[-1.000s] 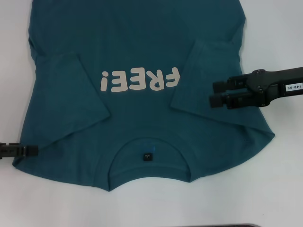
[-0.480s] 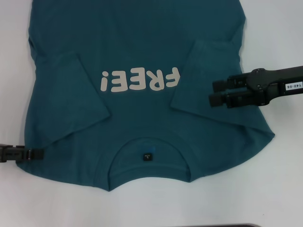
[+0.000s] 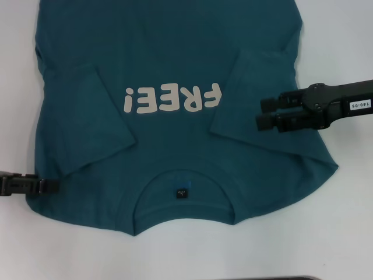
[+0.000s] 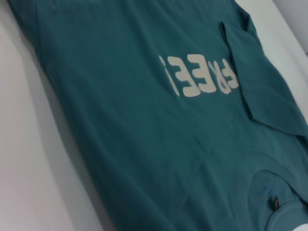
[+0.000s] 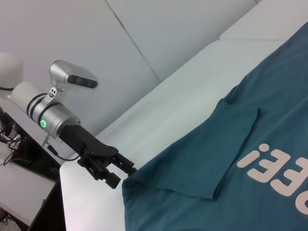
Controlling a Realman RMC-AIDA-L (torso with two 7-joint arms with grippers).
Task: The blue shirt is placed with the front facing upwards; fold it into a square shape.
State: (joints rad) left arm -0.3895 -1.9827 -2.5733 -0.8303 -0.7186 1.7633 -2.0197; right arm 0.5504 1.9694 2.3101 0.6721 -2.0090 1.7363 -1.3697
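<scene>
Blue shirt (image 3: 175,76) lies flat, front up, both sleeves folded inward; body folds remain. Left gripper (image 3: 52,185), fingers spread, reaches the near shoulder edge, apparently not yet pinching. Right gripper (image 3: 262,114) hovers over the opposite sleeve, fingers parted.

teal-blue shirt (image 3: 175,64), cream "FREE!" lettering (image 3: 173,98), white table (image 3: 349,41)
</scene>
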